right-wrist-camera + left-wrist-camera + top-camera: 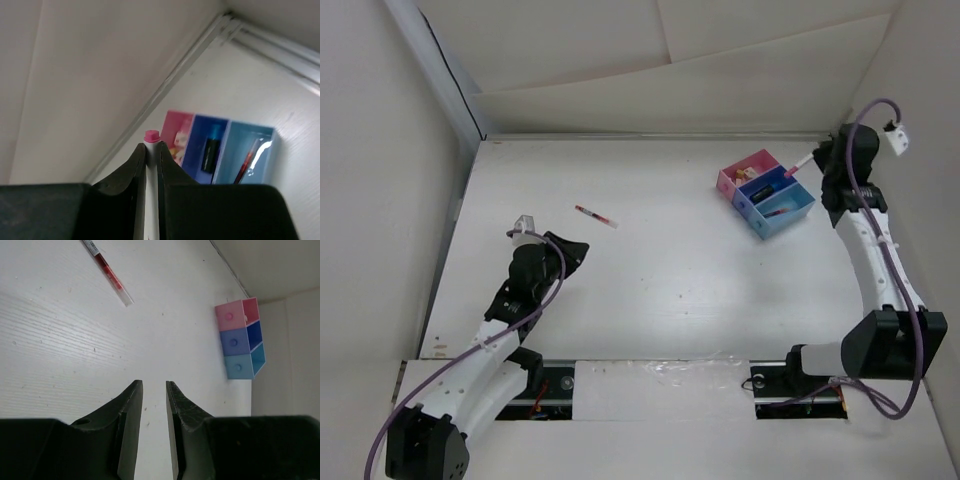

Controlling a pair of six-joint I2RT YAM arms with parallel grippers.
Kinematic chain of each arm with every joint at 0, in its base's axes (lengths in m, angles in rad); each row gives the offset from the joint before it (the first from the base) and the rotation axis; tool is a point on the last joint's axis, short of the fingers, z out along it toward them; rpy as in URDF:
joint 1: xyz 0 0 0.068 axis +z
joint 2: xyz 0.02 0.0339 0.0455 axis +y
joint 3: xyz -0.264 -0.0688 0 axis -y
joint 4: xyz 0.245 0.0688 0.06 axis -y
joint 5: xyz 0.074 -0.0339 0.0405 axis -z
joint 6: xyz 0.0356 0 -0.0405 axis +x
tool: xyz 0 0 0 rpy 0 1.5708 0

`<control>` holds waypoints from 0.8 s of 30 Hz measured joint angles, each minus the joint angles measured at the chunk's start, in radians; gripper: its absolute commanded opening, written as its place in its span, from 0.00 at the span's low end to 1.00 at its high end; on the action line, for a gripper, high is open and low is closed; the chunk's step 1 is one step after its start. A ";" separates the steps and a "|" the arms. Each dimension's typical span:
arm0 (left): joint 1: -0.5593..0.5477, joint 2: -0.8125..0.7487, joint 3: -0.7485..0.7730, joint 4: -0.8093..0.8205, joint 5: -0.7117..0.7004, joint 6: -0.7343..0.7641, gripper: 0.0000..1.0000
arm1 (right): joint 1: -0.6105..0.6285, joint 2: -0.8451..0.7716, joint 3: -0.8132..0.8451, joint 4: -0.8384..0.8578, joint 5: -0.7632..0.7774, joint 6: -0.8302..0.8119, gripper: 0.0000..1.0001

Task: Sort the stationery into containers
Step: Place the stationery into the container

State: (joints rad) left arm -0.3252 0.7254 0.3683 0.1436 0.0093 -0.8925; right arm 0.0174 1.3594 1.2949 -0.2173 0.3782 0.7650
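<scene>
The containers [766, 192] stand at the back right as a joined row of pink, dark blue and light blue trays, also seen in the left wrist view [240, 340]. My right gripper [151, 147] hovers just right of and above them [817, 160], shut on a white pen with a pink end [151, 136]. A dark marker [211, 152] lies in the dark blue tray. A red pen [246, 162] leans in the light blue tray [252, 145]. Beige pieces [179, 141] sit in the pink tray. Another red pen [597, 215] lies on the table, ahead of my left gripper [154, 384], which is slightly open with nothing in it.
White walls close the table [670, 280] at the back and on both sides, and the right wall stands close behind the right arm [875, 250]. A strip of tape [660, 375] runs along the near edge between the arm bases.
</scene>
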 measured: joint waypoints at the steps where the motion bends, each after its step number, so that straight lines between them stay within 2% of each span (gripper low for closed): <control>1: 0.000 0.000 -0.002 0.003 0.005 -0.002 0.22 | -0.047 -0.014 -0.013 0.007 0.006 0.024 0.00; 4: 0.000 -0.003 -0.002 0.015 0.014 -0.003 0.22 | -0.135 0.018 -0.035 0.011 0.004 0.085 0.00; 8: 0.000 -0.014 -0.002 0.020 0.013 -0.002 0.22 | -0.189 0.159 -0.035 0.005 -0.026 0.130 0.00; 13: 0.000 -0.013 -0.002 0.032 0.013 -0.002 0.22 | -0.192 0.284 -0.035 -0.026 -0.050 0.137 0.00; 23: 0.000 -0.006 -0.002 0.039 0.010 -0.002 0.23 | -0.171 0.320 -0.034 -0.016 -0.037 0.129 0.00; 24: 0.000 -0.006 -0.002 0.038 0.007 -0.002 0.23 | -0.162 0.328 -0.034 -0.018 -0.033 0.129 0.03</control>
State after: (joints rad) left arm -0.3252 0.7193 0.3660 0.1818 0.0166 -0.8948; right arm -0.1444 1.6878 1.2610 -0.2348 0.3450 0.8940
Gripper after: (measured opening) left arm 0.226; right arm 0.122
